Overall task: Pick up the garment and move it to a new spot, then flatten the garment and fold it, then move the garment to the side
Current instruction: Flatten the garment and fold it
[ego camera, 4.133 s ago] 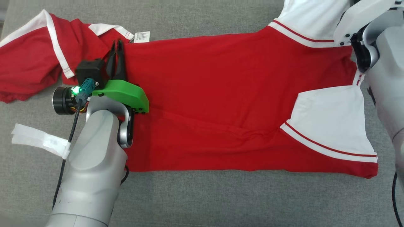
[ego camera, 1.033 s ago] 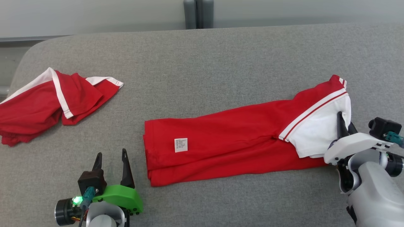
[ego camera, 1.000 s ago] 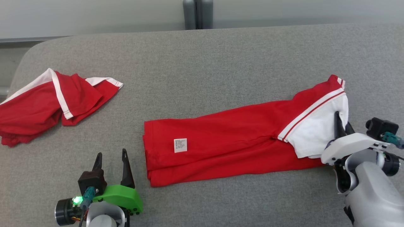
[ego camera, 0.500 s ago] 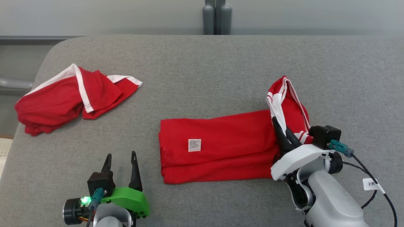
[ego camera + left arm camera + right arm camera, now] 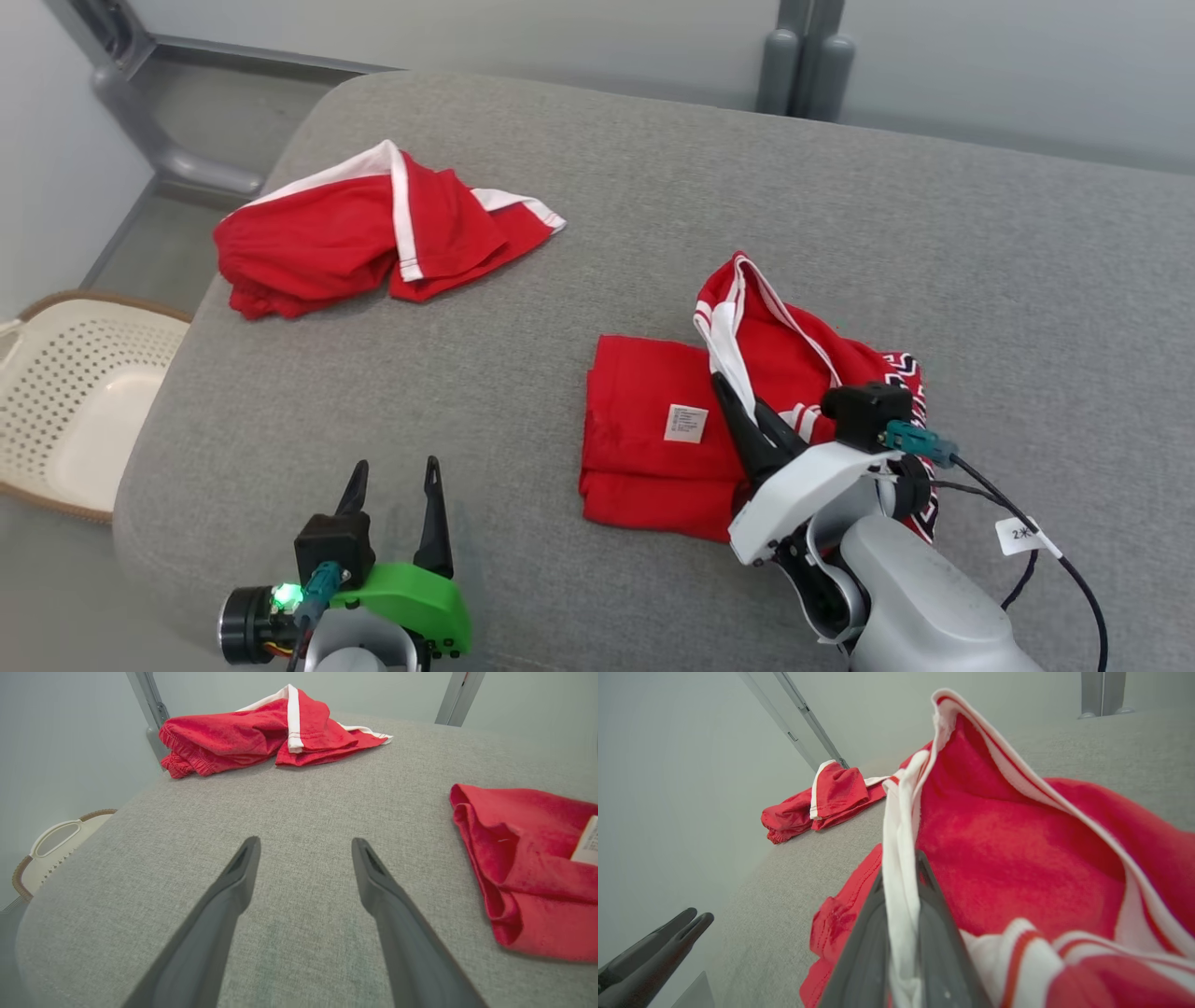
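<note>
The garment (image 5: 644, 439) is red with white trim and a small white label, and lies folded on the grey cushion (image 5: 887, 215). My right gripper (image 5: 738, 397) is shut on its white-trimmed end, holding that end raised above the folded part. In the right wrist view the white edge runs between the shut fingers of the right gripper (image 5: 900, 868), with the garment (image 5: 1017, 835) bunched behind them. My left gripper (image 5: 396, 464) stands open over bare cushion, left of the garment. The left wrist view shows my left gripper (image 5: 306, 842) holding nothing, with the garment's folded edge (image 5: 528, 868) off to the right.
A second red and white piece of clothing (image 5: 355, 233) lies crumpled at the cushion's far left corner, seen also as the red heap (image 5: 261, 732). A cream perforated basket (image 5: 56, 373) stands on the floor beyond the left edge. Grey posts rise behind the cushion.
The camera has swung, shifting the whole picture. My right gripper has carried the white-trimmed end leftward over the garment, which now lies shorter. The left gripper stays open but has moved left, farther from the garment.
</note>
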You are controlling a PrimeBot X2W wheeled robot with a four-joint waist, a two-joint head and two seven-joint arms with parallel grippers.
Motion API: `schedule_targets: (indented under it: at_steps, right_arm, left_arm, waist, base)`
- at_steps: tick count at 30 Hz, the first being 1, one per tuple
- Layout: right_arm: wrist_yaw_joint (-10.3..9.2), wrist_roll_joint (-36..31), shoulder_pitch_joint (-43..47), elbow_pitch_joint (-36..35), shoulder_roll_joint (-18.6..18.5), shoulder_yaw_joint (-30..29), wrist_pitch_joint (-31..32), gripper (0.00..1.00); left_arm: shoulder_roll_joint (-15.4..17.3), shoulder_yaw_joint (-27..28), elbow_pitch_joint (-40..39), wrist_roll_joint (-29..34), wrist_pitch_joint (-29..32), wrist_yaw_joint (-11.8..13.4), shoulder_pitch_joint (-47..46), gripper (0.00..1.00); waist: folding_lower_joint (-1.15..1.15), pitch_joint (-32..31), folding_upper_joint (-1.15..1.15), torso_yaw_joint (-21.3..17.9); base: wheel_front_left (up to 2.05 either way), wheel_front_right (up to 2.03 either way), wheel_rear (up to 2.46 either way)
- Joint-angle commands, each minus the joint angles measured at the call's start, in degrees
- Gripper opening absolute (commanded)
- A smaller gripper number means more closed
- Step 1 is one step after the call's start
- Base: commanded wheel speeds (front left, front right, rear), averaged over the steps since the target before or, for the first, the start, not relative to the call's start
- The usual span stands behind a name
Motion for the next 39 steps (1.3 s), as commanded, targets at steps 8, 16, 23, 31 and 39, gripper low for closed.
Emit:
schedule_targets:
  at_steps: [8,16,23,31,39]
  right_arm:
    - [0.02,1.23,-4.04,4.47,0.16,2.99,-0.12,0.00]
    - [0.01,-3.17,-3.84,-0.43,0.15,-3.58,-0.14,1.00]
    - [0.01,-11.21,0.50,-6.02,0.22,-15.94,-0.16,1.00]
    - [0.01,-17.00,5.01,-7.91,0.29,-24.93,-0.16,1.00]
    - [0.02,-20.59,8.59,-7.78,0.27,-29.50,-0.17,1.00]
  left_arm:
    - [0.19,-1.91,-0.39,-1.49,0.01,0.93,-0.32,1.00]
    - [0.19,-1.28,-0.84,-1.36,0.02,1.48,-0.43,1.00]
    - [0.19,-0.27,-1.02,-0.36,0.02,1.13,-1.42,1.00]
    - [0.21,1.54,-0.81,0.76,0.02,0.88,-2.42,1.00]
    - [0.23,4.38,-0.59,1.87,0.02,0.71,-2.00,1.00]
  waist:
    - [0.00,1.29,0.00,6.77]
    - [0.00,1.28,0.00,4.59]
    - [0.00,0.58,0.00,-1.44]
    - [0.00,-0.06,0.00,-7.88]
    - [0.00,-0.52,0.00,-11.59]
  base:
    - [0.00,0.00,0.00]
    - [0.00,0.00,0.00]
    - [0.00,0.00,0.00]
    - [0.00,0.00,0.00]
    - [0.00,0.00,0.00]
